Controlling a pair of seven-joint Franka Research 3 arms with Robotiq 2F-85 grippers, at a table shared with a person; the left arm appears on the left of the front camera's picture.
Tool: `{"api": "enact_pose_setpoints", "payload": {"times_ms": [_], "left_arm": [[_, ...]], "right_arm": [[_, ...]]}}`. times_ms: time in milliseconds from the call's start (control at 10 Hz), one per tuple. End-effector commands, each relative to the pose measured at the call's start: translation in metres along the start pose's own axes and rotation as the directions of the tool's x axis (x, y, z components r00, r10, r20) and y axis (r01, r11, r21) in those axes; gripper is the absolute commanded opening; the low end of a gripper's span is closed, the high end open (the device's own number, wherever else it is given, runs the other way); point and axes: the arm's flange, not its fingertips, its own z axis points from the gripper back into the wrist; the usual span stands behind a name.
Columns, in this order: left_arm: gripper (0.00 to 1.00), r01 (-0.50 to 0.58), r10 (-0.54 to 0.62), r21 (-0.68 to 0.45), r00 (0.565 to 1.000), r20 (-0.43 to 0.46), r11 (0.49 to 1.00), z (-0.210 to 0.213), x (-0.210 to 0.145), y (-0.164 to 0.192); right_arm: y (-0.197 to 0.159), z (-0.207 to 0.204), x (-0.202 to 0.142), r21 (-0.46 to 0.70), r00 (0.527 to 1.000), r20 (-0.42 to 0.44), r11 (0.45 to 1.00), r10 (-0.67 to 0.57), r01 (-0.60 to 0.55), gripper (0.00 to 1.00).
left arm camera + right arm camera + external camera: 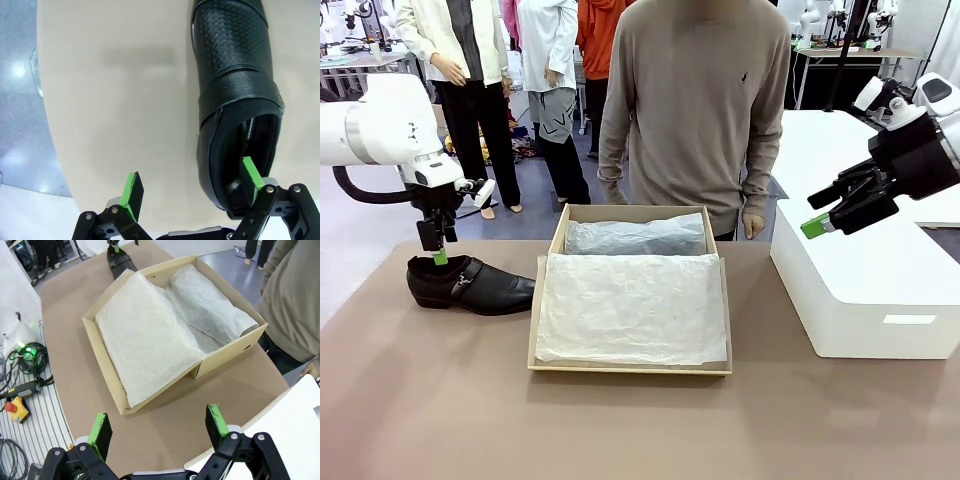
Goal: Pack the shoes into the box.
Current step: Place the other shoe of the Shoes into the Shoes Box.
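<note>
Table (pixel 420 420): brown matte top, smooth; a person (pixel 695 110) stood at its far edge.
Box (pixel 630 369): tan cardboard, mid-table in front of the person, flat lid folded down toward me.
Tissue paper (pixel 630 310): crinkled, white; it covered the lid and wrapped a long bundle in the far tray.
White block (pixel 860 290): large, hard-edged, just right of the box.
Shoe (pixel 470 285): glossy black leather, dimpled upper, strap with metal buckle; it lay left of the box, its toe right up against it.
My left gripper (pixel 439 255): jaws spread, one green pad inside the shoe's heel opening, the other outside.
My right gripper (pixel 817 225): jaws wide apart, in the air above the block.
</note>
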Motion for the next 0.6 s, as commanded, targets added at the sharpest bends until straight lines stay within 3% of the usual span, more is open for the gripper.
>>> {"api": "enact_pose_setpoints", "payload": {"times_ms": [0, 500], "left_arm": [[1.0, -0.01, 0.01, -0.005, 1.0, -0.002, 1.0, -0.002, -0.001, 0.007], [1.0, -0.008, 0.007, -0.049, 1.0, -0.007, 0.999, -0.016, -0.001, 0.013]], "right_arm": [[-0.003, -0.003, 0.0, 0.012, 0.999, 0.033, 1.0, 0.021, -0.022, 1.0], [-0.003, -0.003, 0.0, 0.012, 0.999, 0.033, 1.0, 0.021, -0.022, 1.0]]}}
